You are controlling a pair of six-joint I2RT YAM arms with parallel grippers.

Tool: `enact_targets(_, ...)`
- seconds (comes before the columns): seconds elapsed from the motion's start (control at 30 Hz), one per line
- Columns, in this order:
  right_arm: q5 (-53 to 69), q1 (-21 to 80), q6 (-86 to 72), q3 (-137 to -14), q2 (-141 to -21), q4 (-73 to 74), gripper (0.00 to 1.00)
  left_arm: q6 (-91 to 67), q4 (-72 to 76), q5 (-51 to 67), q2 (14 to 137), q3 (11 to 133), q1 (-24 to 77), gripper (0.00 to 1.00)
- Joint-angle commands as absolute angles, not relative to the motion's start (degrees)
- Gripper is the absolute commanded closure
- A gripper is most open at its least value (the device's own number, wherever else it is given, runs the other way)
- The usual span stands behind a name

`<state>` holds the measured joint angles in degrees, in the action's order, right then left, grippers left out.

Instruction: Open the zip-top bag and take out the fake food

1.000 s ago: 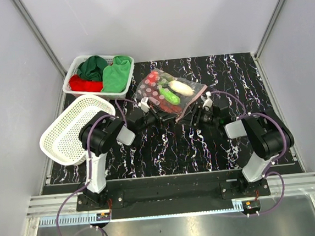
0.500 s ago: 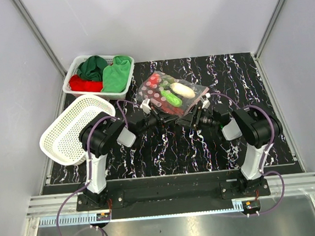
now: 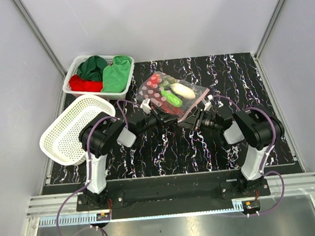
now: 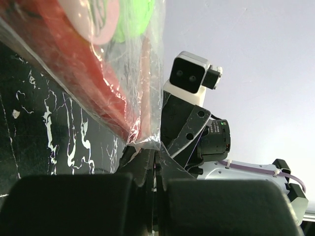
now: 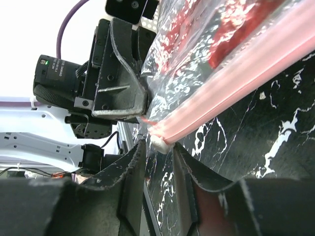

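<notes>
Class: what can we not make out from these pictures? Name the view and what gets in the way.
Whether the zip strip is sealed: overhead view too small, right wrist view shows only its end.
Which toys the bag holds: cut off by the left wrist view's top edge, blurred by wrinkled plastic.
Whether the right gripper pinches the strip: close-up too blurred.

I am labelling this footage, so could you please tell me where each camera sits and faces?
Top external: above and behind the arms, looking down at the table; both arms show.
Left wrist: on the left arm, looking along the left end effector, shut on the zip-top bag.
Right wrist: on the right arm, looking along the right end effector at the pink zip strip.
Shared: both wrist views show the opposing arm.
</notes>
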<state>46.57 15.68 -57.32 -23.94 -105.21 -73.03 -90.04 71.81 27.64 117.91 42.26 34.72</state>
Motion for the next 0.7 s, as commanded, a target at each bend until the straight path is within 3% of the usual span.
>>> enact_targets(0.0,46.9,15.6,-57.1,-22.9,-102.0,-79.9,0.64,-89.6,78.2,27.6,115.8,42.5,35.2,1.0)
enact_targets(0.1,46.9,15.6,-56.9,-22.9,-101.2,-79.6,0.64,-89.1,77.3,27.7,115.6,42.3,35.2,1.0)
enact_targets(0.17,47.0,15.6,-56.9,-22.8,-100.7,-79.5,0.64,-88.7,77.1,27.6,115.4,42.1,35.2,0.94)
enact_targets(0.2,46.9,15.6,-56.9,-22.8,-100.6,-79.5,0.64,-88.4,76.8,27.6,115.0,42.0,35.2,0.84)
enact_targets(0.27,46.8,15.4,-56.7,-22.9,-100.5,-78.8,0.63,-87.1,75.7,27.7,114.3,41.9,35.3,0.73)
enact_targets(0.3,46.8,15.2,-56.7,-22.9,-100.6,-78.1,0.62,-86.5,73.8,27.8,113.3,41.8,35.4,0.61)
enact_targets(0.37,46.9,15.0,-57.0,-22.9,-100.9,-78.3,0.61,-84.4,71.7,27.7,112.2,41.9,35.8,0.55)
enact_targets(0.47,46.8,14.9,-57.8,-22.9,-101.9,-79.5,0.61,-82.3,67.4,27.7,111.2,43.0,36.3,0.56)
enact_targets(0.67,46.5,13.7,-59.1,-22.9,-102.8,-79.6,0.59,-81.9,65.5,27.7,112.0,43.9,37.2,0.73)
